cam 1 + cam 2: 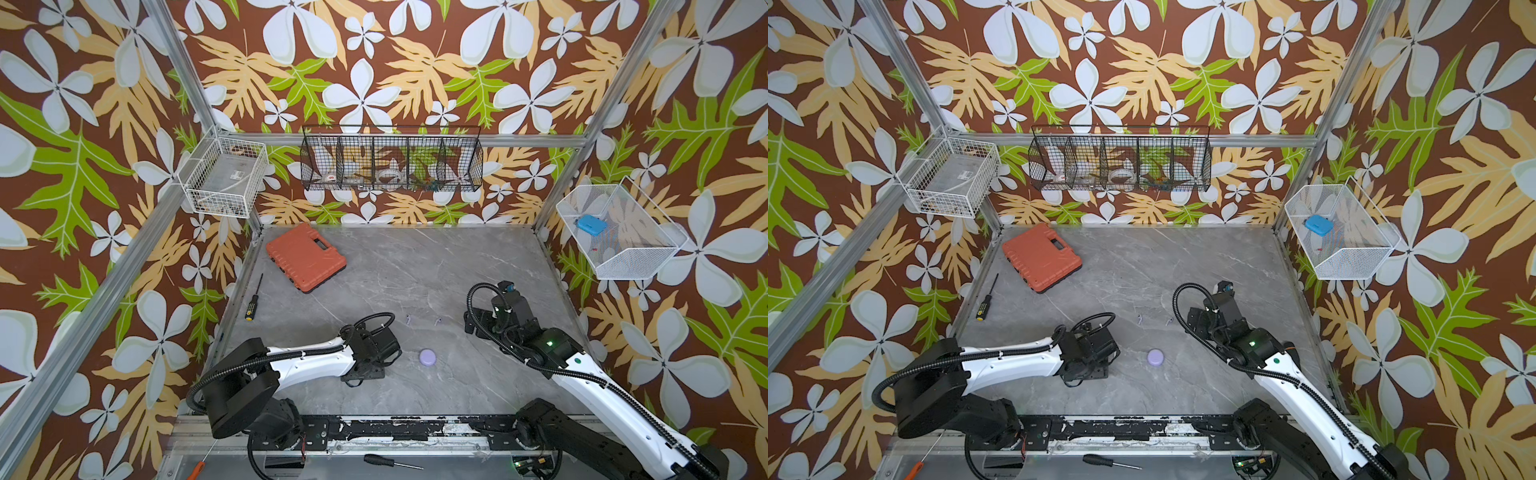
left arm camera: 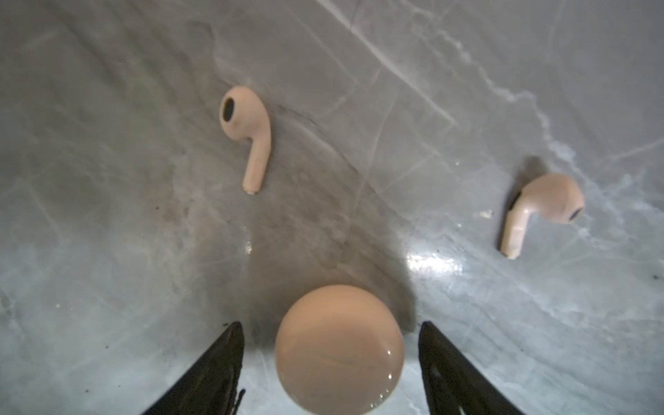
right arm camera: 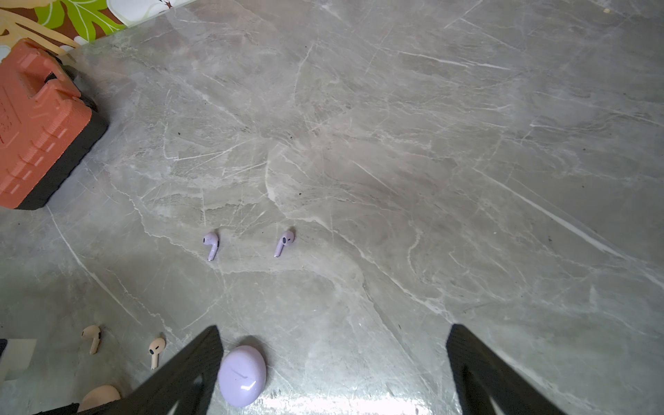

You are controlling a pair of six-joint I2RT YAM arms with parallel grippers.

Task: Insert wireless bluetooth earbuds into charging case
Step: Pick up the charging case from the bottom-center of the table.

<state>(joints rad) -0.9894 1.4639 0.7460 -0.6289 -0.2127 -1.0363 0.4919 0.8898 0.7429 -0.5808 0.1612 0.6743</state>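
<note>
- Left claw open, jaws either side of the round pink case, not touching it.
- Right claw wide and empty, lavender case just beside one jaw.
- On the grey table, loose: pink earbuds and lavender earbuds.

Both top views look down from high above the near edge, nearly alike, over the whole grey table to the far wall. My left wrist camera hangs low and close over the pink case and pink earbuds. My right wrist camera sits higher, sees out to the far left, and shares those pink pieces plus the lavender case seen from above.
</note>
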